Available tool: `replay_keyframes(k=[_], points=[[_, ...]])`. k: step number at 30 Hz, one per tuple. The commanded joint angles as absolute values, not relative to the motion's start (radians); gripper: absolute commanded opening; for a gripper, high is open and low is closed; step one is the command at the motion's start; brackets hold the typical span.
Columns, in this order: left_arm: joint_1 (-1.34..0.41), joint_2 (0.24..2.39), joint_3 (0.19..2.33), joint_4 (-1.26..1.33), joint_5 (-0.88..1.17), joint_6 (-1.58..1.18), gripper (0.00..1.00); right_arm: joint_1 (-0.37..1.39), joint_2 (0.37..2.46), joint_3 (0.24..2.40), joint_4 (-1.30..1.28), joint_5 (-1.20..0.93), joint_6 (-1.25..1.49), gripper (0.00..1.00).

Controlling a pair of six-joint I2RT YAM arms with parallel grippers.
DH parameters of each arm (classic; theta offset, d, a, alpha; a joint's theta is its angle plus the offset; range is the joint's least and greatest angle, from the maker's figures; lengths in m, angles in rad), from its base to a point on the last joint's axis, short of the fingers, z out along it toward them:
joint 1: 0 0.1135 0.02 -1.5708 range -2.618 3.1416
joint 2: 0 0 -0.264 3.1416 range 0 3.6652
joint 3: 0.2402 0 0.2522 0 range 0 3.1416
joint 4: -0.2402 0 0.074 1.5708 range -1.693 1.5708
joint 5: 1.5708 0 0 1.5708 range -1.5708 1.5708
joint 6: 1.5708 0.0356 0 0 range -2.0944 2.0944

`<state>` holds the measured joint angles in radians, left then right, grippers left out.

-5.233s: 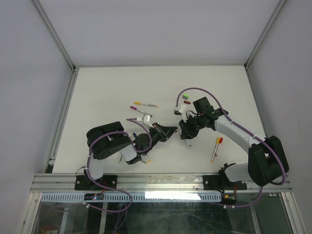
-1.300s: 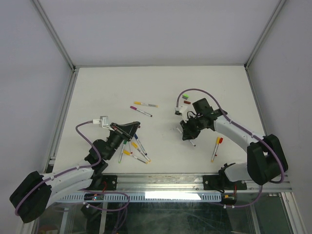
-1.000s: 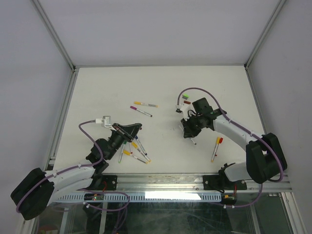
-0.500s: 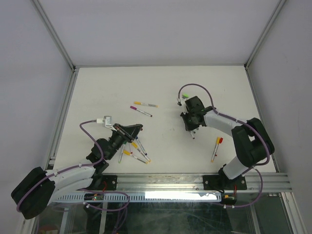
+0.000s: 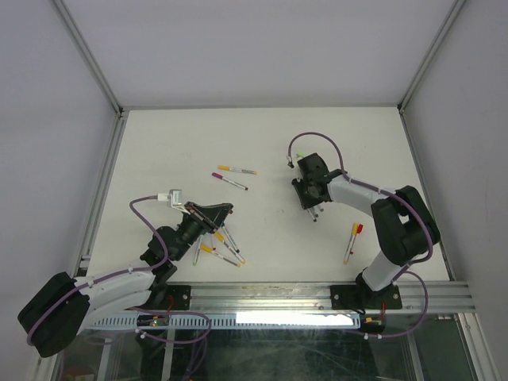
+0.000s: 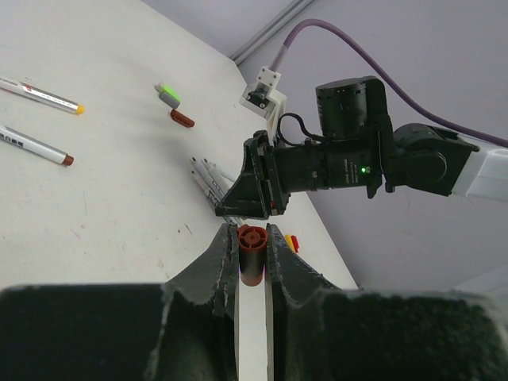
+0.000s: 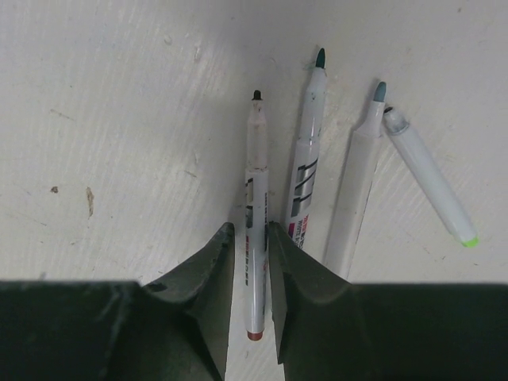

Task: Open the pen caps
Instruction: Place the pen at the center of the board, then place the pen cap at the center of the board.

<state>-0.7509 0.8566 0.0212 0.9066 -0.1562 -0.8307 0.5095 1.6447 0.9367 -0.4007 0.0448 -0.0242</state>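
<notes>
A dark red pen cap [image 6: 252,252] is pinched upright between the fingertips of my left gripper [image 6: 252,238], which hangs above the near left of the table [image 5: 159,151]. My right gripper [image 7: 250,232] stands low over the table, its jaws slightly apart around an uncapped white pen [image 7: 254,175] that lies flat, with a sliver of gap on the left side. Three other uncapped pens [image 7: 305,159] lie right of it. Two loose caps, green [image 6: 167,94] and dark red [image 6: 182,119], lie beyond the right gripper [image 6: 250,208].
Two capped pens [image 5: 236,170] lie mid-table at the back. Several pens [image 5: 222,246] lie under my left gripper [image 5: 222,209]. Two pens with yellow and red caps [image 5: 352,240] lie near the right arm's base. Metal frame rails border the table.
My right gripper has lowered and its jaws have opened slightly around the pen, which now lies on the table beside the others. My left gripper still holds the cap, now higher and further left.
</notes>
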Motion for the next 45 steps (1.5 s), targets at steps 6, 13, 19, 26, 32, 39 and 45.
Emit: replay_keyframes(k=[6, 13, 19, 26, 32, 39, 45], points=[[-0.742, 0.863, 0.014, 0.965, -0.13, -0.846, 0.0, 0.514, 1.635, 0.968, -0.401, 0.05, -0.043, 0.27], [-0.742, 0.868, 0.019, 0.969, -0.123, -0.846, 0.0, 0.515, 1.569, 0.96, -0.392, 0.029, -0.048, 0.29], [-0.742, 0.872, 0.025, 0.963, -0.117, -0.846, 0.0, 0.515, 1.501, 0.951, -0.387, 0.006, -0.059, 0.29], [-0.742, 0.897, 0.04, 0.966, -0.104, -0.847, 0.0, 0.5, 1.42, 0.936, -0.382, -0.024, -0.074, 0.29], [-0.742, 0.954, 0.062, 0.995, -0.079, -0.853, 0.0, 0.479, 1.357, 0.939, -0.401, -0.08, -0.1, 0.29], [-0.745, 1.104, 0.139, 1.032, -0.033, -0.873, 0.0, 0.419, 1.288, 0.962, -0.481, -0.224, -0.225, 0.3], [-0.788, 1.33, 0.282, 1.045, -0.025, -0.857, 0.0, 0.366, 1.185, 0.953, -0.48, -0.284, -0.281, 0.43]])
